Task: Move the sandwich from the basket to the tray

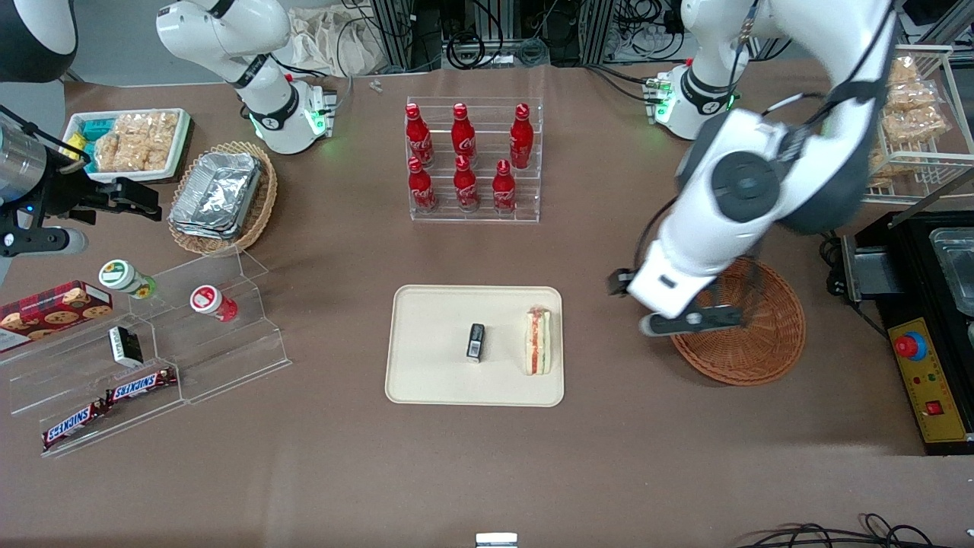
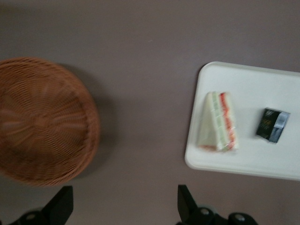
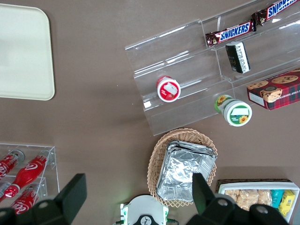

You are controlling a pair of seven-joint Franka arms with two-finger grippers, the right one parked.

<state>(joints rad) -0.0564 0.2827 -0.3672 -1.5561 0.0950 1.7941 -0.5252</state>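
Observation:
The sandwich (image 1: 539, 340), a pale wedge with a red-orange stripe, lies on the cream-beige tray (image 1: 426, 380) at the tray's edge nearest the basket; it also shows in the left wrist view (image 2: 218, 122) on the tray (image 2: 243, 79). The round reddish-brown wicker basket (image 1: 761, 342) is empty; it also shows in the left wrist view (image 2: 42, 122). My left gripper (image 1: 689, 323) is open and empty, held above the bare table between the basket and the tray, its black fingertips (image 2: 186, 202) wide apart.
A small black packet (image 1: 475, 341) lies near the tray's middle. A clear rack of red cola bottles (image 1: 472, 160) stands farther from the camera. Acrylic snack shelves (image 1: 152, 358) and a foil-container basket (image 1: 221, 198) lie toward the parked arm's end. A black control box (image 1: 921, 335) sits beside the basket.

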